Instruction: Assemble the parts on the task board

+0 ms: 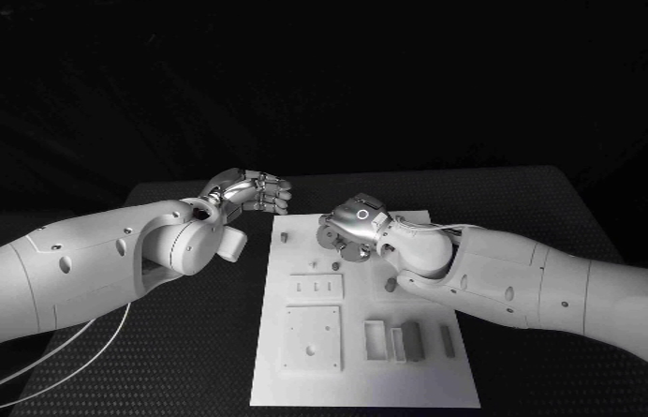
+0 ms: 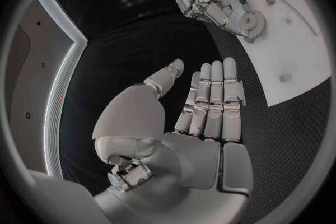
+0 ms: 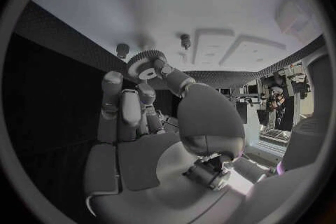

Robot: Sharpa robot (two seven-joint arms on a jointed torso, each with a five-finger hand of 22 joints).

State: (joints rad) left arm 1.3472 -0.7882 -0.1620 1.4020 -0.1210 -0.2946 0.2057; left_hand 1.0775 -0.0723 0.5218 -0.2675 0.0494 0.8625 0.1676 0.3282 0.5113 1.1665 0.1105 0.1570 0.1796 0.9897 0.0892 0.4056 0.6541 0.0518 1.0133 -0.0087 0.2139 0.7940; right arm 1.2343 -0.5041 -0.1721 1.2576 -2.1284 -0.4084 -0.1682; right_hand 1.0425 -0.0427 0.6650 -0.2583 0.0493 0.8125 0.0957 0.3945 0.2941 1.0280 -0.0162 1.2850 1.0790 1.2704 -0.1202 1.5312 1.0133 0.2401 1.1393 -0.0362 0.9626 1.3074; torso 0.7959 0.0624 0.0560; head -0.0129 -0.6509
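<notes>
The white task board lies in the middle of the black table. My right hand hovers over the board's far end and pinches a small toothed gear between thumb and fingers; the gear is also seen from the left wrist, just above the board. Two short pegs stand on the board near the gear. My left hand is off the board's far left corner, over the table; its fingers are stretched out flat and hold nothing.
Two square plates sit on the board's left half, and several upright blocks stand near its right front. A peg stands by the far left edge, another peg near the right forearm.
</notes>
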